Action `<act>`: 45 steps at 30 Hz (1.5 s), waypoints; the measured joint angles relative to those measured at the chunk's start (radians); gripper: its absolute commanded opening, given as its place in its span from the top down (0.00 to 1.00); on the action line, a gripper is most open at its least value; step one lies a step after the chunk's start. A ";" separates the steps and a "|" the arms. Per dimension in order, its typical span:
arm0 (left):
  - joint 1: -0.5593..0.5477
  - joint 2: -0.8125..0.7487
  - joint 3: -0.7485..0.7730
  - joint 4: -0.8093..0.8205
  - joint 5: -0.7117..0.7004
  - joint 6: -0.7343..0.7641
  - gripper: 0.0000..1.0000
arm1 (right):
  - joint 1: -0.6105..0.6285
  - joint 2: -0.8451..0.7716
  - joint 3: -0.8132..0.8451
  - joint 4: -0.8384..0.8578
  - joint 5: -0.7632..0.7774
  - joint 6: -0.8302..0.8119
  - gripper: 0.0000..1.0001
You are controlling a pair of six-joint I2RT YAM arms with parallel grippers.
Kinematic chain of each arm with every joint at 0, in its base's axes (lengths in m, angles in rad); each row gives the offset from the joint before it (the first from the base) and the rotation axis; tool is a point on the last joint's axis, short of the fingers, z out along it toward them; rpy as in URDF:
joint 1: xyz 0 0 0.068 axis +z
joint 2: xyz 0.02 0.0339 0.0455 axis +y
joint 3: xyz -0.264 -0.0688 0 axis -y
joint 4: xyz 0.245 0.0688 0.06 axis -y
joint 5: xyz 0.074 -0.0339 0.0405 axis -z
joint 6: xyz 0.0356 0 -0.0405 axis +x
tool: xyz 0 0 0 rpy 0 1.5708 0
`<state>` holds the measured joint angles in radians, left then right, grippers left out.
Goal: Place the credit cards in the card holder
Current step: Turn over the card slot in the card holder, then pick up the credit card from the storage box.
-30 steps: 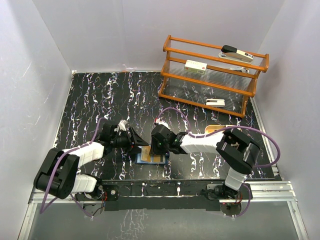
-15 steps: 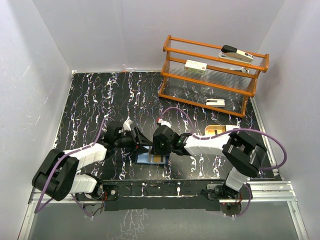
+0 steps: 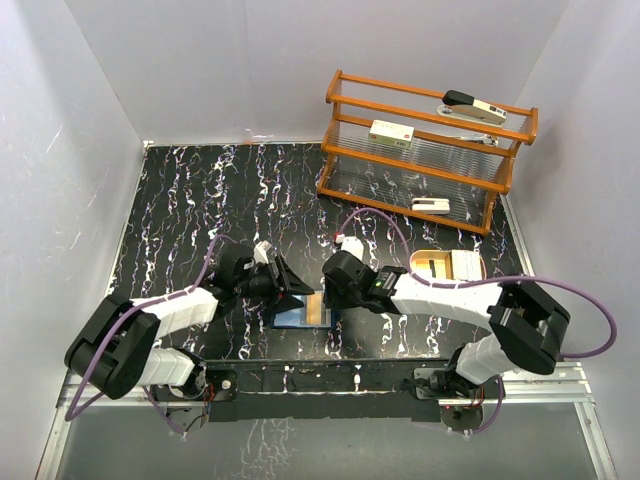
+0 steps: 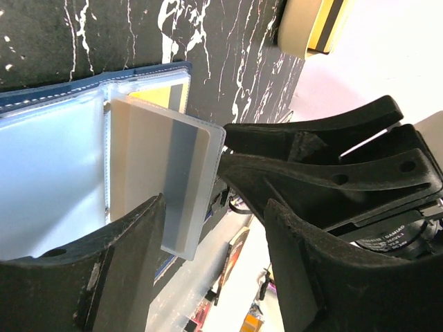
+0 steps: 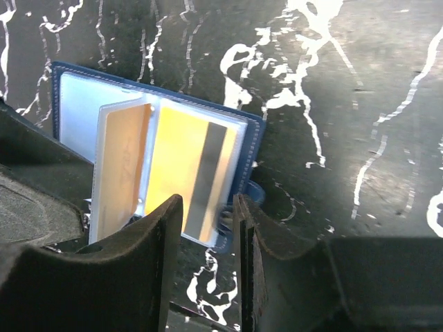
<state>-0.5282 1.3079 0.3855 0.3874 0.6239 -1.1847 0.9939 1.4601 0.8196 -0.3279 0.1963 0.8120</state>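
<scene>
The card holder (image 3: 300, 315) lies open near the table's front edge, navy outside with clear sleeves (image 5: 76, 111). A yellow-orange credit card (image 5: 181, 176) with a dark stripe sits in its right sleeve, and the raised sleeve beside it is empty. My right gripper (image 5: 208, 218) stands open just over that card's near edge, with nothing pinched between its jaws. My left gripper (image 4: 214, 232) is open at the holder's left, and the upright clear sleeve (image 4: 166, 183) stands beside its left finger (image 4: 124, 263). The two grippers face each other closely over the holder.
A beige shallow tray (image 3: 470, 266) holding a yellow and black item sits to the right of the holder. At the back right stands a wooden rack (image 3: 425, 150) with white devices on its shelves. White walls enclose the black marbled table (image 3: 200, 200).
My right gripper has opened its jaws and drawn back to the right, still over the holder. My left gripper has moved right, closer to the holder, and its opening is about the same.
</scene>
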 measured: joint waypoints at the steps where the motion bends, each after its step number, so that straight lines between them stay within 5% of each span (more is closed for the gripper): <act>1: -0.005 0.003 0.000 0.007 -0.002 -0.004 0.43 | 0.000 -0.013 0.000 -0.018 0.018 0.000 0.66; 17: -0.038 0.097 0.047 0.022 -0.013 0.023 0.43 | -0.037 -0.119 0.033 -0.260 0.193 -0.025 0.63; 22: -0.038 0.051 0.114 -0.116 -0.046 0.105 0.37 | -0.122 -0.130 0.092 -0.325 0.241 -0.076 0.62; 26: -0.039 -0.008 0.177 -0.240 -0.079 0.189 0.02 | -0.213 -0.134 0.113 -0.373 0.285 -0.124 0.58; 45: -0.039 -0.253 0.367 -0.795 -0.303 0.531 0.01 | -0.597 -0.097 0.161 -0.532 0.493 -0.319 0.49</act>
<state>-0.5671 1.0546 0.7525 -0.4076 0.3206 -0.6537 0.3973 1.3628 0.9810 -0.8600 0.6895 0.4927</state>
